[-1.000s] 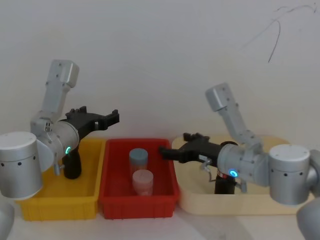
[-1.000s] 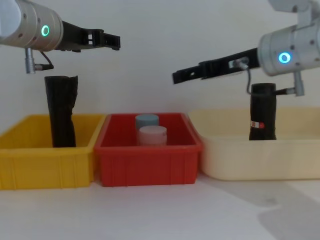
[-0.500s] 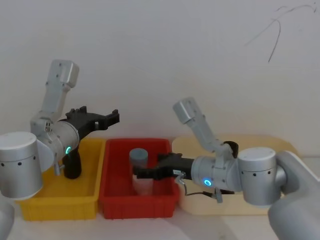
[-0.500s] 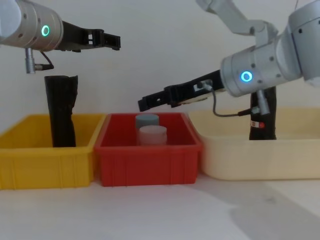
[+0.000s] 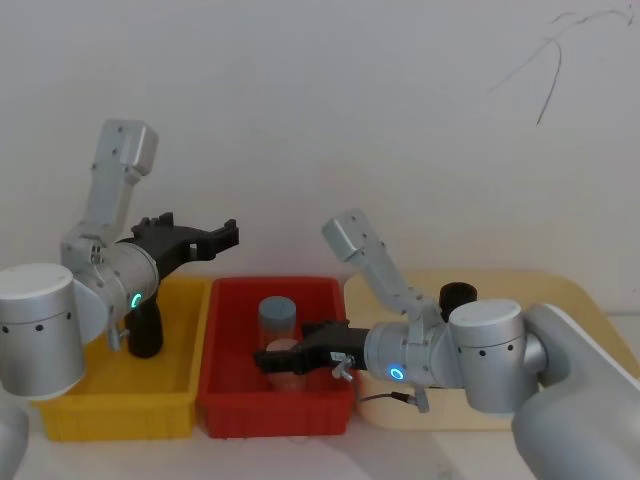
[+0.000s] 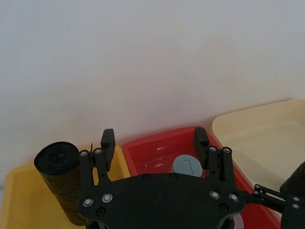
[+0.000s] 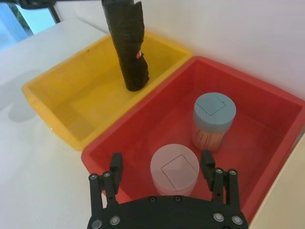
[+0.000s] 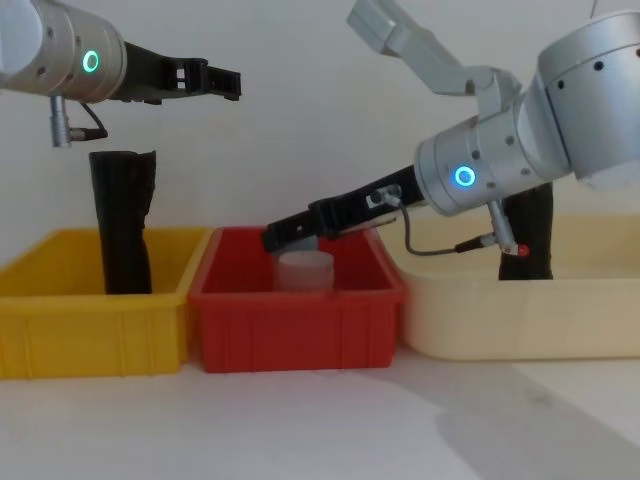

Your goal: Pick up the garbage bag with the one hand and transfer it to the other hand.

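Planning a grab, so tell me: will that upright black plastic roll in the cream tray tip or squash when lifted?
The upright black plastic roll stands tall on a narrow base, so a sideways nudge would probably tip it. Tightly wound, it is likely firm, not floppy; the smooth film may slip.

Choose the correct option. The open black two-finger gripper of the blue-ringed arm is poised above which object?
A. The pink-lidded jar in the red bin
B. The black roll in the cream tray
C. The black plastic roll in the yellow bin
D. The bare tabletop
A. In the right wrist view the right gripper has its fingers spread to either side of the pink-lidded jar in the red bin, beside the blue-lidded jar.
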